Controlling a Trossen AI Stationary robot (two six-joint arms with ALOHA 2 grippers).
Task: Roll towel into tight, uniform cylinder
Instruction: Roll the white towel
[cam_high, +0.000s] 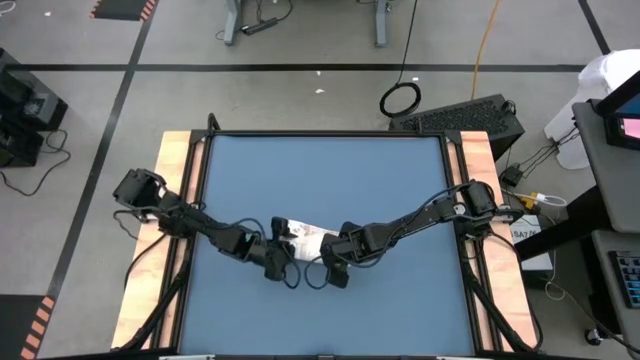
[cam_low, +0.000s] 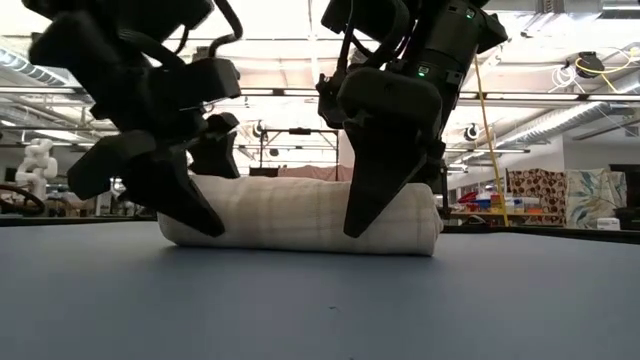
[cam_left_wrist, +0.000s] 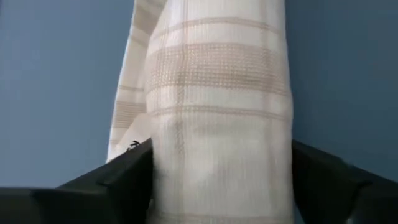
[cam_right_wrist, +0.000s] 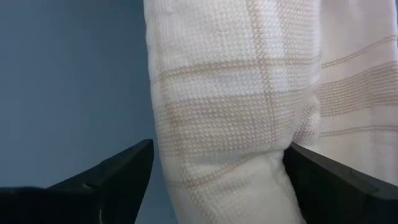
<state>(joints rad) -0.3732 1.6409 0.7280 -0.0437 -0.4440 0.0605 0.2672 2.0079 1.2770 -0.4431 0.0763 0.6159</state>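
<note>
- The towel (cam_low: 300, 213) lies rolled into a cylinder on the blue mat (cam_high: 320, 180) that covers the worktop (cam_high: 175, 170), near the middle of the mat and toward its near edge.
- In the low view the roll lies flat on the mat, its long axis running left to right, with faint checked lines visible on its outer layer.
- In the high view only a short white section of the towel shows between the two arms; the rest is covered by them.
- The left gripper (cam_high: 272, 262) stands over the left end of the roll. Its jaws are spread wide, one finger (cam_left_wrist: 118, 180) on each side of the towel, as the left wrist view shows.
- The right gripper (cam_high: 335, 272) stands over the right part of the roll. Its jaws are also spread wide, with the towel filling the space between the two fingers (cam_right_wrist: 118, 174) in the right wrist view.
- Whether the fingers of either gripper press on the cloth or only straddle it cannot be told.
- In the low view both grippers reach down to the level of the roll, the dark fingers in front of the cloth.
- Both arms extend from the outer edges of the worktop inward and meet at the towel.
</note>
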